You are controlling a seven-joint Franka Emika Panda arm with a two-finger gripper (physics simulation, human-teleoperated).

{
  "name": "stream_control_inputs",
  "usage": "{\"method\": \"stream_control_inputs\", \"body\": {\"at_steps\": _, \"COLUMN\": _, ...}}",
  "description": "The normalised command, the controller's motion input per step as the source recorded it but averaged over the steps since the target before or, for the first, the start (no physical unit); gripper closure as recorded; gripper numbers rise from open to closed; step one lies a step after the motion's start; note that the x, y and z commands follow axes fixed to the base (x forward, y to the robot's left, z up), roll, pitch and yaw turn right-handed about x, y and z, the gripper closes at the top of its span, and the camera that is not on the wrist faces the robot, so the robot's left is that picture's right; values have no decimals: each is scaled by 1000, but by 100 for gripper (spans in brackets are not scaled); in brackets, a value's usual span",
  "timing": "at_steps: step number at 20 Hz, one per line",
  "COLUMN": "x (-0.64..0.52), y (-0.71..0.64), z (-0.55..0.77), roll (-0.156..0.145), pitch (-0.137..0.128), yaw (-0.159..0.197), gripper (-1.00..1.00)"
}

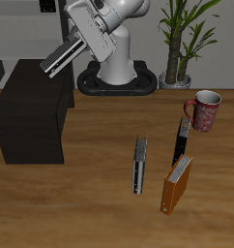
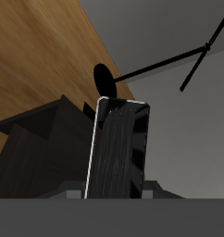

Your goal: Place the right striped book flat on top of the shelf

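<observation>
My gripper (image 1: 73, 44) is shut on the right striped book (image 1: 54, 60) and holds it tilted in the air above the back edge of the shelf (image 1: 32, 114), a low matte black cabinet with a flat top. The book does not touch the shelf. In the wrist view the book (image 2: 119, 148) shows as a dark cover with light edges, sticking out from my gripper (image 2: 114, 191), with the shelf (image 2: 35, 130) beneath it.
A thin grey book (image 1: 140, 163), a dark upright book (image 1: 182, 141) and an orange book (image 1: 176, 185) stand on the wooden table nearer its front edge. A red mug (image 1: 203, 109) and a potted plant (image 1: 182, 39) stand farther back.
</observation>
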Motion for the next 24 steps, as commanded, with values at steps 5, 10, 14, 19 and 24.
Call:
{"method": "stream_control_inputs", "body": {"at_steps": 5, "x": 89, "y": -318, "z": -59, "roll": -70, "pitch": 31, "yaw": -15, "gripper": 100}}
{"method": "stream_control_inputs", "body": {"at_steps": 10, "x": 81, "y": -175, "z": -96, "roll": -35, "pitch": 28, "yaw": -1, "gripper": 100}}
{"method": "stream_control_inputs", "body": {"at_steps": 14, "x": 126, "y": -233, "z": -170, "roll": -67, "pitch": 56, "yaw": -16, "gripper": 100}}
{"method": "stream_control_inputs", "body": {"at_steps": 19, "x": 109, "y": -215, "z": -139, "roll": -58, "pitch": 48, "yaw": -19, "gripper": 100}}
{"method": "stream_control_inputs", "body": {"at_steps": 24, "x": 81, "y": -301, "z": -132, "roll": -58, "pitch": 56, "yaw": -33, "gripper": 100}}
